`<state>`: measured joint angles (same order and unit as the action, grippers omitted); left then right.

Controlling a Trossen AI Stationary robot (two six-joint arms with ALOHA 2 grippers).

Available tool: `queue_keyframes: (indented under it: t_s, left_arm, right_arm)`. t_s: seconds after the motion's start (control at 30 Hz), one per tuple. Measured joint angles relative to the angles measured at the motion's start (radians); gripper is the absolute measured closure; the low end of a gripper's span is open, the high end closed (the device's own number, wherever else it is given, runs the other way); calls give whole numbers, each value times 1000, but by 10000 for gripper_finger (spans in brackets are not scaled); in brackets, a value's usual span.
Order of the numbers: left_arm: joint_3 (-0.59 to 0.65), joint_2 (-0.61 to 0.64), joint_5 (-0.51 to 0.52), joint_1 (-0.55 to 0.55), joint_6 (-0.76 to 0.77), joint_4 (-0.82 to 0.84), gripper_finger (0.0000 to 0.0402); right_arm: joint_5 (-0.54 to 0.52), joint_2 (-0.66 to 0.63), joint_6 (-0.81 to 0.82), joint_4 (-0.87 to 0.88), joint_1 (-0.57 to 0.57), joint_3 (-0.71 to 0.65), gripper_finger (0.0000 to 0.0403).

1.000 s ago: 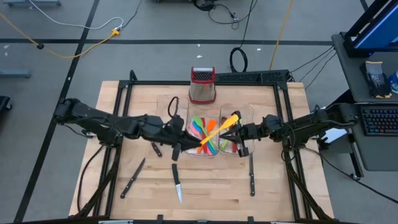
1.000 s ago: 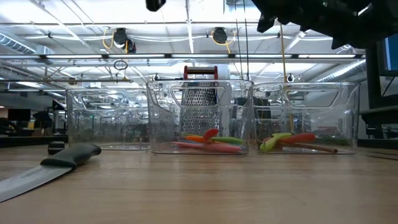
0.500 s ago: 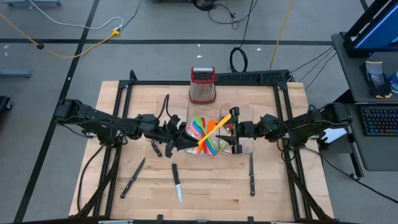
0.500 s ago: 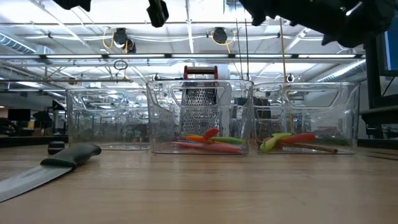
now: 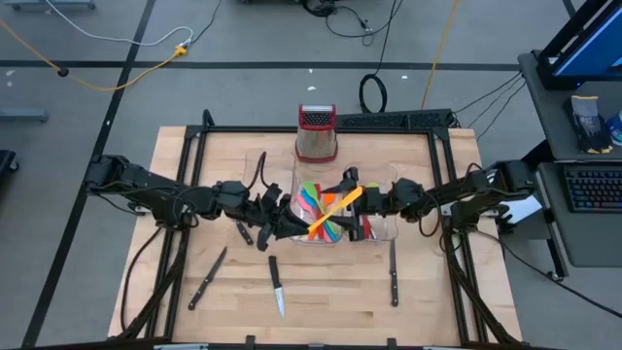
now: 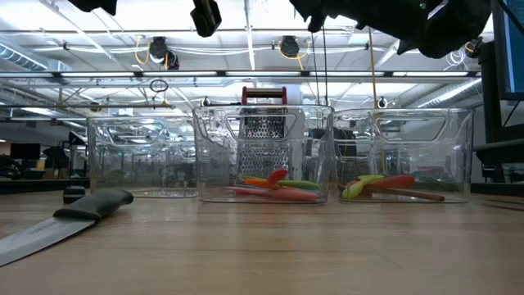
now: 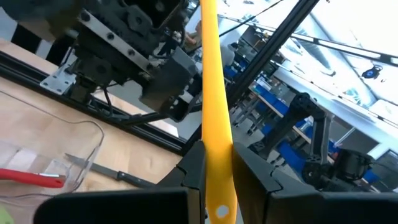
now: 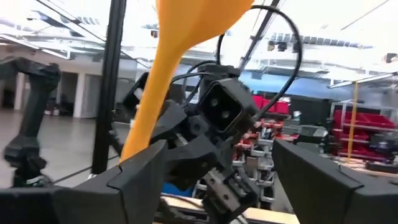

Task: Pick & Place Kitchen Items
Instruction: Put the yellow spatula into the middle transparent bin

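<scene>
A yellow-orange spoon (image 5: 335,209) hangs tilted above the middle clear bin (image 5: 297,185). My left gripper (image 5: 299,229) is shut on its handle end (image 7: 215,155). My right gripper (image 5: 352,188) stands open around the bowl end, and the spoon (image 8: 163,74) runs past one of its fingers (image 8: 140,180) with a wide gap to the other. Several coloured spoons and spatulas (image 5: 313,201) lie in the middle bin (image 6: 262,156). Red and green utensils (image 6: 383,185) lie in the right-hand bin (image 6: 401,156).
A steel box grater with a red top (image 5: 316,133) stands behind the bins. Black-handled knives lie on the wood in front: one at the left (image 5: 207,277), one in the middle (image 5: 277,288), one at the right (image 5: 393,273). A third clear bin (image 6: 143,156) stands at the left.
My right gripper has opened off the spoon and shifted left and toward the back. The spoon stays in my left gripper, which barely moved.
</scene>
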<state>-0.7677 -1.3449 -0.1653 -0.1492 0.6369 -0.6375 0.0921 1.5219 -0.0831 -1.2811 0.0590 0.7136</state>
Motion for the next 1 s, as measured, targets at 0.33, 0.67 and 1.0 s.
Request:
queue_keyframes:
  t_s: [0.33,0.67,1.0]
  left_arm:
    - [0,0,-10,4,3,0,351]
    - [0,-2,1,5,0,21,351]
    - [0,-2,27,5,0,46,351]
  right_arm:
    - [17,0,19,42,25,0,115]
    - [47,0,39,-4,41,5,113]
    - [67,0,73,108,41,86,127]
